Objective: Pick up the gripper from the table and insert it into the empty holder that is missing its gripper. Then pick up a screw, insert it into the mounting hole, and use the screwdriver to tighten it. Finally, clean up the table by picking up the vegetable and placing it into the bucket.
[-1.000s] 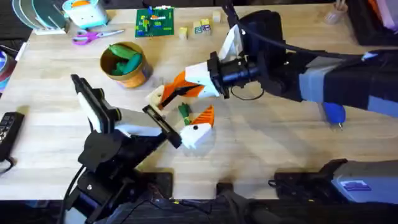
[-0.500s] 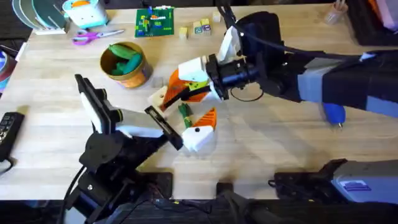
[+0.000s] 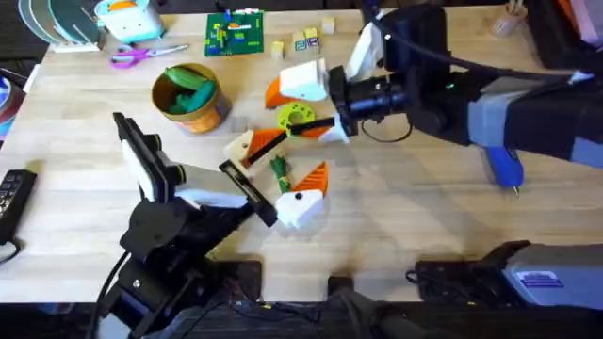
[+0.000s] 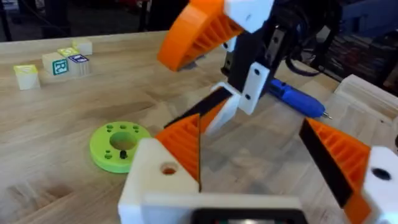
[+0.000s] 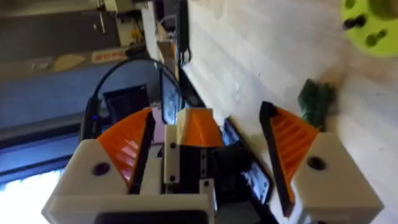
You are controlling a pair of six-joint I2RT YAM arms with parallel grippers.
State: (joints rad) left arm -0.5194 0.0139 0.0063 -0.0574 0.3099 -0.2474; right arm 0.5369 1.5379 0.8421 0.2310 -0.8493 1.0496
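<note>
Right tool (image 3: 303, 105), fingers parted and holding nothing, is hovering above the green disc (image 3: 296, 117), apparently heading next for the disc itself.

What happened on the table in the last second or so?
The right gripper lifted and swung away from the left arm, toward the table's far side, uncovering the lime-green disc. The left gripper, the vegetable, the bucket and the screwdriver stayed put.
</note>
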